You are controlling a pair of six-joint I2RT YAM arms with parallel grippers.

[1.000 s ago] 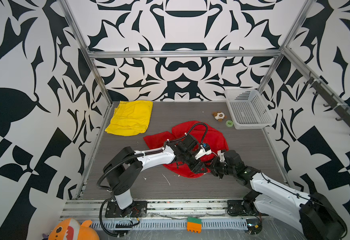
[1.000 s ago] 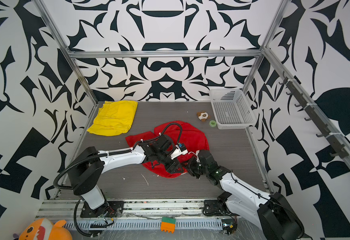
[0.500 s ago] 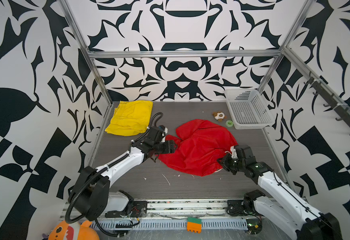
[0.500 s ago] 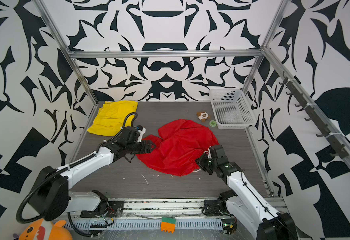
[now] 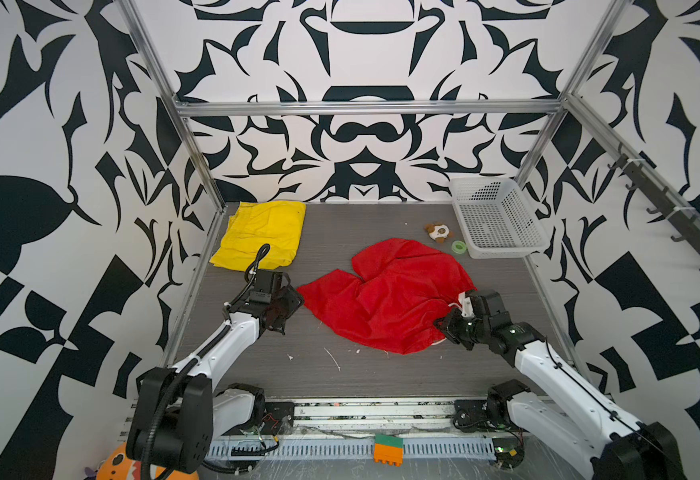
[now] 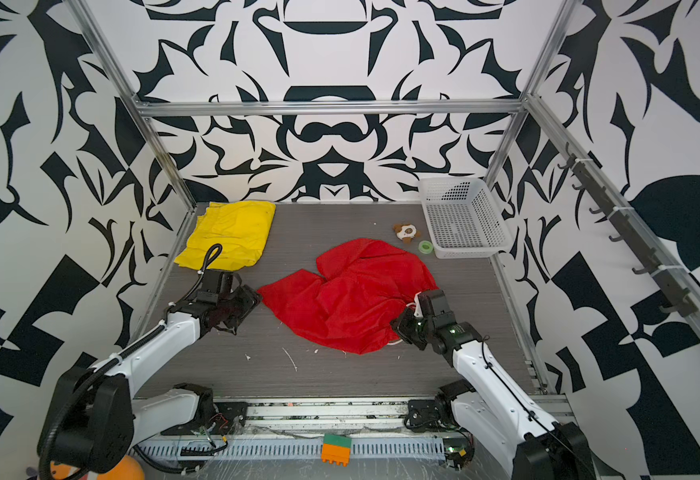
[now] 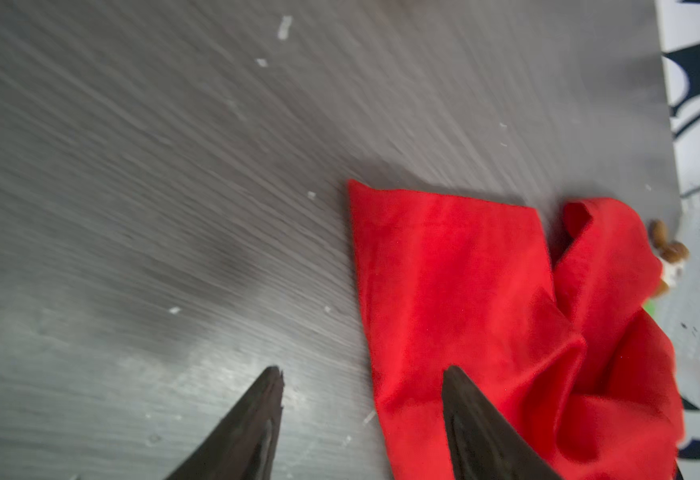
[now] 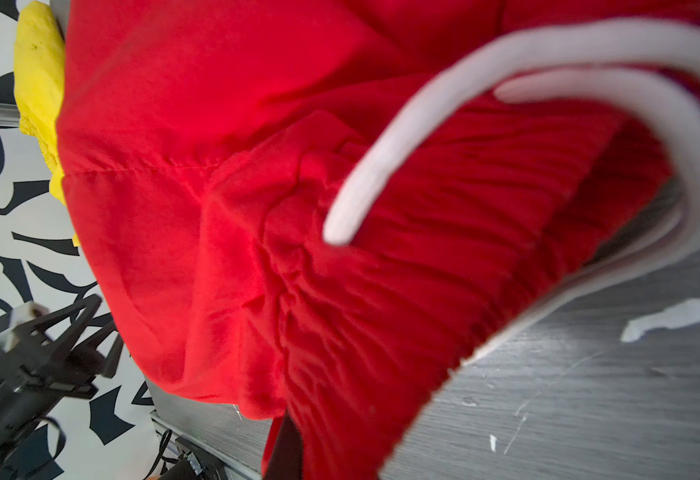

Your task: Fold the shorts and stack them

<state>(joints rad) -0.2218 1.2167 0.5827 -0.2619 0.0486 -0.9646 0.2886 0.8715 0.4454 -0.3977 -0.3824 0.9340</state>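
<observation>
My left gripper (image 7: 361,378) has let go of the crumpled red fabric shorts (image 5: 385,299) with the white drawstring (image 8: 381,166); its jaws stand apart, empty, at the leg hem left of centre in both top views; my right gripper (image 5: 450,322) stays clamped on the waistband at centre right; so the pair still lies bunched, not yet spread flat for folding, I judge; the bright yellow fabric shorts (image 5: 261,232) lie upper left; no legible writing.
</observation>
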